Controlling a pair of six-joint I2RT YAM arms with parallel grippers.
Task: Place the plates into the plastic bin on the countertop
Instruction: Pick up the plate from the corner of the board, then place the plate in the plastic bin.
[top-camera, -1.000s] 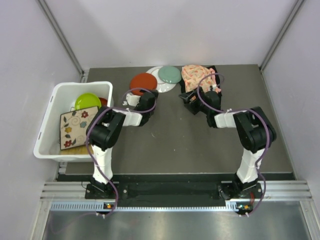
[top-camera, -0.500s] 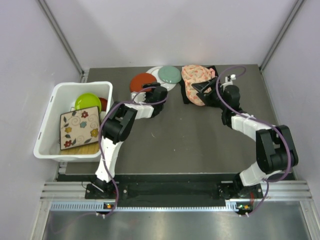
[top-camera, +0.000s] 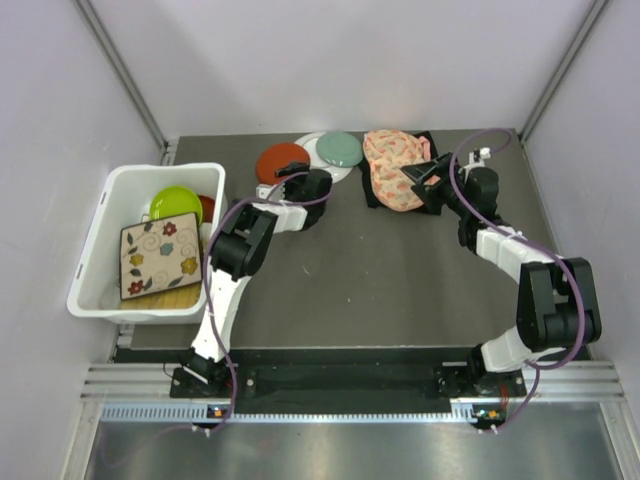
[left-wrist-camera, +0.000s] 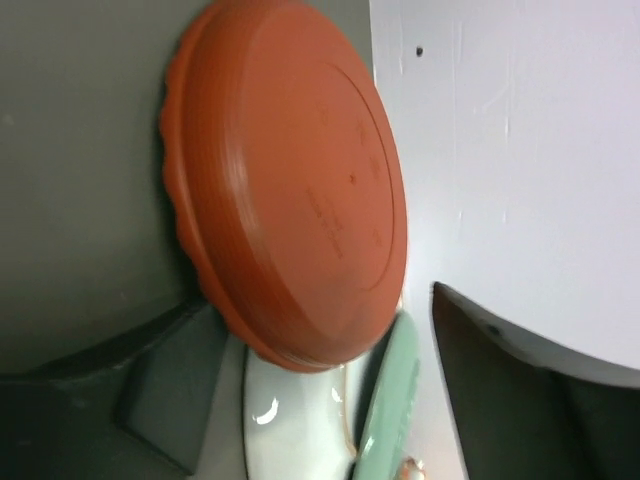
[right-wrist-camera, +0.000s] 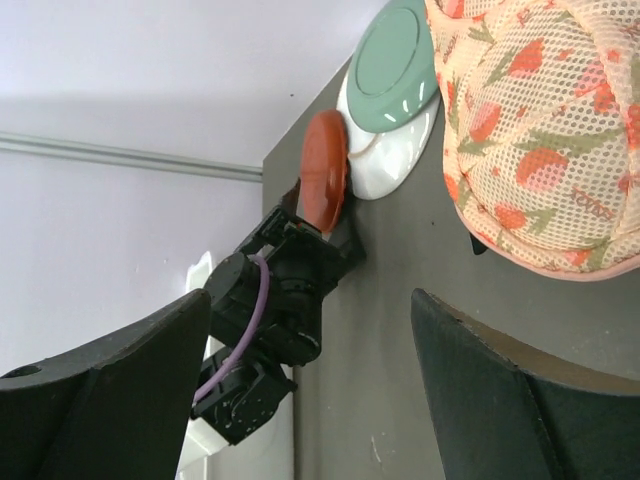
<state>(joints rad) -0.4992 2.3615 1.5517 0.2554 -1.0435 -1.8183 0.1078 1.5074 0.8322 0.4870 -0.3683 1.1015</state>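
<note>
A red plate (top-camera: 282, 160) lies at the back of the countertop (top-camera: 380, 270), beside a white plate (top-camera: 312, 150) with a pale green plate (top-camera: 340, 148) on top of it. My left gripper (top-camera: 284, 180) is open at the red plate's near edge. In the left wrist view the red plate (left-wrist-camera: 290, 200) stands tilted, its edge between the spread fingers (left-wrist-camera: 165, 400). My right gripper (top-camera: 418, 176) is open and empty next to the pink floral fabric (top-camera: 392, 165). The white plastic bin (top-camera: 100, 225) at the left holds a lime plate (top-camera: 174, 202), a floral square plate (top-camera: 158, 257) and a red plate (top-camera: 207, 205).
The pink fabric lies over a black cloth (top-camera: 428, 142) at the back. Pale walls close in the countertop on the left, the back and the right. A yellow woven piece (top-camera: 168, 296) shows under the floral plate in the bin.
My left gripper has pushed forward to the red plate's edge. My right arm has swung out to the right and back, up to the pink fabric.
</note>
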